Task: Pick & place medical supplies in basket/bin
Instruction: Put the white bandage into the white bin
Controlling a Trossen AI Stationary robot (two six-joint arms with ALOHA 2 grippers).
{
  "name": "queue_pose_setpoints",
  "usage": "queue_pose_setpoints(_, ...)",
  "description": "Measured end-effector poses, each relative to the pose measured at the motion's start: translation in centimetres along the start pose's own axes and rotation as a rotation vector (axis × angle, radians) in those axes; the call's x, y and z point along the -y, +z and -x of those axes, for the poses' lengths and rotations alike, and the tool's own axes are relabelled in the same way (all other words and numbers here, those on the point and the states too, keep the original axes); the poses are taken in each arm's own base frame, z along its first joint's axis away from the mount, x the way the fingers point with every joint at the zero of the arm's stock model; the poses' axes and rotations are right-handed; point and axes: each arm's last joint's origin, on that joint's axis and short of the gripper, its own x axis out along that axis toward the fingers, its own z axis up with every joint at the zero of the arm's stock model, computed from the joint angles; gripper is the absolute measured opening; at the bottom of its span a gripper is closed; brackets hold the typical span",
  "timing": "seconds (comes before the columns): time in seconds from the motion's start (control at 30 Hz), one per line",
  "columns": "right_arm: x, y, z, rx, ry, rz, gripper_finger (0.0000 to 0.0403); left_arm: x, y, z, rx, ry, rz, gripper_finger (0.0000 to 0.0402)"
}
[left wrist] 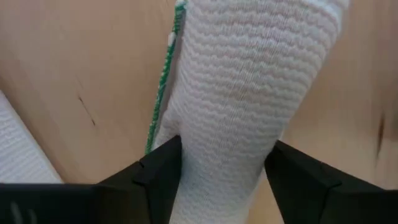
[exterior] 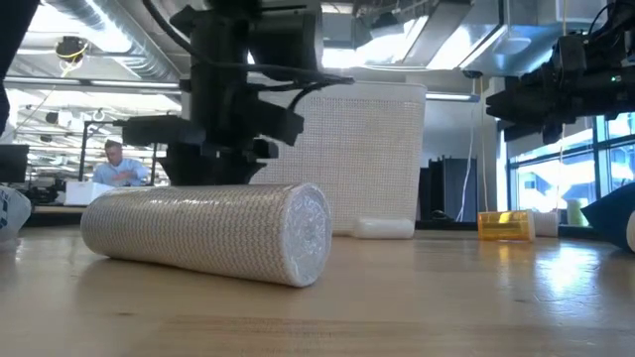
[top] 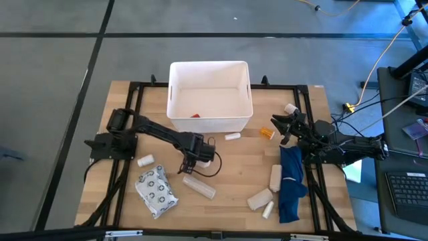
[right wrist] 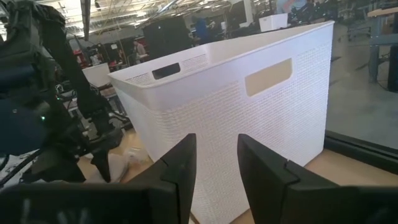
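Left gripper [top: 188, 169] straddles a short white ribbed-gauze piece [top: 200, 187] lying on the wooden table [top: 227, 174], fingers [left wrist: 155, 180] spread either side; crinkly grey ring-patterned packet [top: 156, 191] beside it. White perforated plastic tub [top: 210, 97] beyond (orange bottle [top: 267, 133] nearby). Right gripper [top: 281, 127] idle, empty, fingers narrowly parted

The wooden desk [top: 234, 167] holds a white bin [top: 210, 98], small rolls [top: 199, 187], a grey packet [top: 156, 191], and a blue cloth [top: 291, 184].
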Motion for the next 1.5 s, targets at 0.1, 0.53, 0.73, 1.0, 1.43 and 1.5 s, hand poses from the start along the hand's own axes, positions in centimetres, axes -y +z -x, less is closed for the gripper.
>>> queue_pose_setpoints(0.1,0.0,0.0,0.0,0.000,0.000,0.001,0.0120,0.5,0.0,0.0,-0.001,0.000,-0.013,0.0173)
queue_pose_setpoints(0.53,0.0,0.0,0.0,0.000,-0.001,0.008,0.0120,-0.3,-2.5,7.1,0.142,-0.017,0.033,0.0072)
queue_pose_setpoints(0.73,0.0,0.0,0.0,0.000,-0.001,0.007,0.0120,-2.7,-4.6,16.5,0.478,0.059,0.261,0.0072)
queue_pose_setpoints(1.0,0.0,0.0,0.0,0.000,-0.001,0.005,0.0120,-7.6,-8.1,28.0,1.084,0.272,0.553,0.0072)
queue_pose_setpoints(1.43,0.0,0.0,0.0,0.001,-0.003,0.004,0.0120,-19.9,-8.9,23.5,0.712,0.601,0.622,0.0072)
queue_pose_setpoints(1.5,0.0,0.0,0.0,0.001,-0.003,0.000,0.0120,-21.9,-8.7,20.6,0.574,0.577,0.622,0.0072)
